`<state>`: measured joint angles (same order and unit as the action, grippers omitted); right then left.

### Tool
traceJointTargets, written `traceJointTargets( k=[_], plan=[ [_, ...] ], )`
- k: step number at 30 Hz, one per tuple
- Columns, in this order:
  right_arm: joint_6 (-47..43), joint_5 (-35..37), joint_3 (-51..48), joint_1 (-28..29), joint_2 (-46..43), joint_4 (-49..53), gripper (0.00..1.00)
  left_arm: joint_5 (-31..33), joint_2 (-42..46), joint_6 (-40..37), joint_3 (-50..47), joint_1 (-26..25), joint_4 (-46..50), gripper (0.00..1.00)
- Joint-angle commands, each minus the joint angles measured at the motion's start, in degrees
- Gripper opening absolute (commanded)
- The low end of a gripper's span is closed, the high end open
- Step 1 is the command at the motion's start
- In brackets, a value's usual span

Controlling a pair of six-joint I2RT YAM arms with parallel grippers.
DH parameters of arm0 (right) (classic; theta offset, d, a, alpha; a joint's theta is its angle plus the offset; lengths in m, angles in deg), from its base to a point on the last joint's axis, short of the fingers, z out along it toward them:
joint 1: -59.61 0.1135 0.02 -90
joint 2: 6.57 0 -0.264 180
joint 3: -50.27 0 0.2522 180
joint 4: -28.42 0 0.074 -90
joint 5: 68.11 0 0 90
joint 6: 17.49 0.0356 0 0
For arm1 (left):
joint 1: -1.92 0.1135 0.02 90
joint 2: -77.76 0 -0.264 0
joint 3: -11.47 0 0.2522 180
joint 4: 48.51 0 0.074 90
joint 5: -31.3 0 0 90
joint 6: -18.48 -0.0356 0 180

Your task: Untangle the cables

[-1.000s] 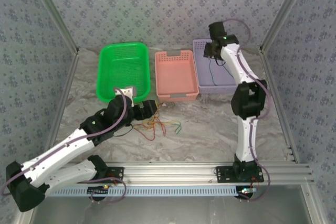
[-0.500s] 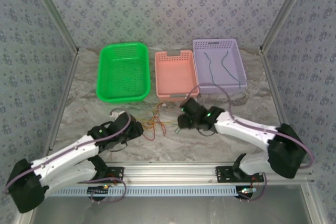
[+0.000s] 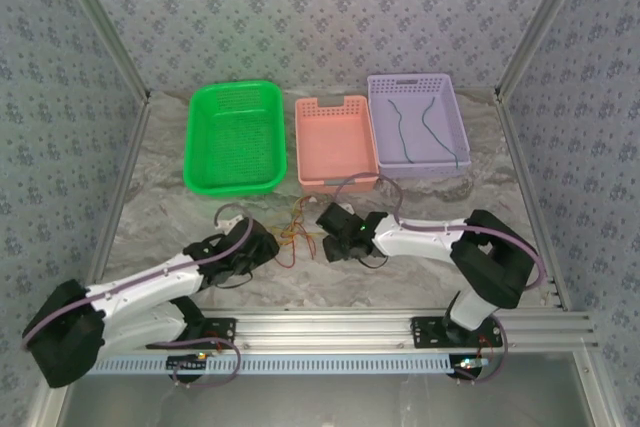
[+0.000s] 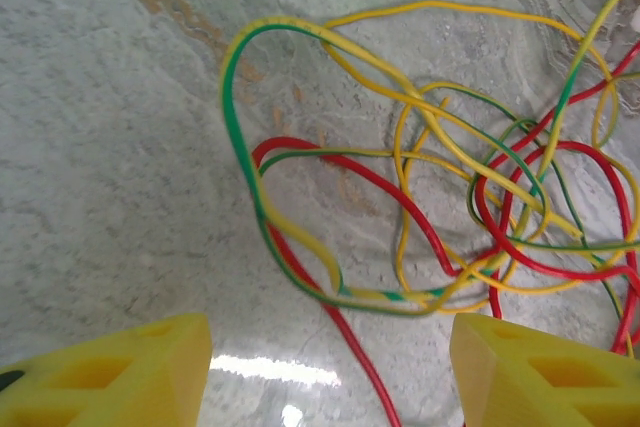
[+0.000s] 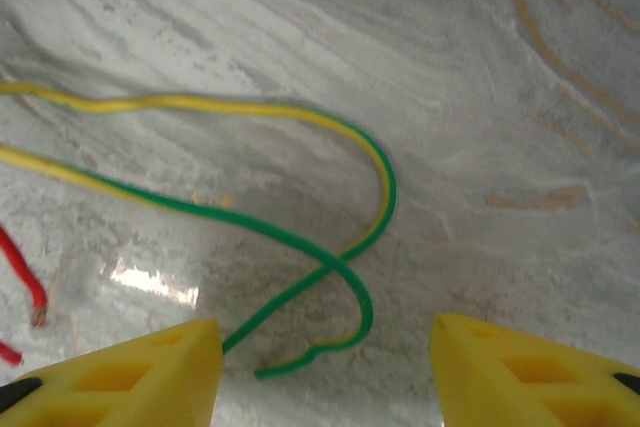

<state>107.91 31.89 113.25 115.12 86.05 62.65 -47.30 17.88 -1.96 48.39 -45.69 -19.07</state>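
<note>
Marbled grey table [image 3: 160,207], patterned walls on three sides; green basket [image 3: 190,147], pink basket [image 3: 335,184] and purple basket [image 3: 405,79] in a row toward 12 o'clock. A second ago the right arm stood over the purple basket. Now it is down at the table, and two dark cables [image 3: 400,132] lie loose inside that basket, well apart from the rest. Likely reading: those two are sorted and the arm is back for another. The tangle [image 3: 300,232] of red, yellow and green cables sits on the bare table, at 6 o'clock from the pink basket. The left gripper [image 3: 268,242] is at its 9 o'clock, pulled back from near the green basket. Its jaws are narrower than before but apart, with nothing between them, and a red strand [image 4: 350,337] runs just ahead. The right gripper [image 3: 328,232] is at the tangle's 3 o'clock, jaws apart. The loose end of a green-and-yellow wire [image 5: 300,237] lies between the tips, not pinched. That free end looks like the next pick.
</note>
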Motion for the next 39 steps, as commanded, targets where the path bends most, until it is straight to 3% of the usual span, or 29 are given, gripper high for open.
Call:
traceJointTargets(
  k=[1, 4, 8, 9, 15, 18, 22, 27, 39],
  plan=[
    [-2.3, 1.7, 2.7, -1.4, 2.4, -1.5, 0.51, 1.5, -5.0, 0.5, 2.5, 0.5, -5.3, 0.64],
    [-2.4, 1.1, 3.3, -1.6, 3.4, -1.7, 0.33, 1.7, -9.7, -0.2, 2.0, 2.0, -9.4, 0.54],
    [-1.8, 3.1, 1.3, -1.5, -0.2, -1.1, 0.05, 2.2, -13.1, -0.8, 1.0, 4.7, -12.6, 0.0],
    [-1.2, 4.6, 0.3, -1.7, -2.5, 0.0, 0.0, 3.2, -12.3, -1.1, 1.2, 5.0, -11.0, 0.0],
    [-1.6, 8.1, -5.4, -8.0, -19.8, 6.4, 0.0, 6.9, 3.0, -6.4, 2.3, 8.4, 0.9, 0.0],
    [-2.9, 5.7, -6.8, -13.9, -28.4, 9.1, 0.0, 8.0, 11.1, -8.6, 3.2, 11.0, 7.6, 0.0],
    [-4.7, 1.5, -6.4, -22.3, -36.2, 11.6, 0.0, 4.8, 18.0, -10.9, 3.2, 15.5, 10.6, 0.0],
    [-5.6, -2.7, -5.0, -27.4, -37.0, 11.9, 0.0, 0.2, 19.1, -11.9, 4.8, 17.7, 9.6, 0.0],
    [-4.9, -8.5, -9.5, -27.8, -36.0, 7.2, 0.0, -10.7, 19.2, -13.9, 9.6, 17.6, 2.4, 0.0]
  ],
)
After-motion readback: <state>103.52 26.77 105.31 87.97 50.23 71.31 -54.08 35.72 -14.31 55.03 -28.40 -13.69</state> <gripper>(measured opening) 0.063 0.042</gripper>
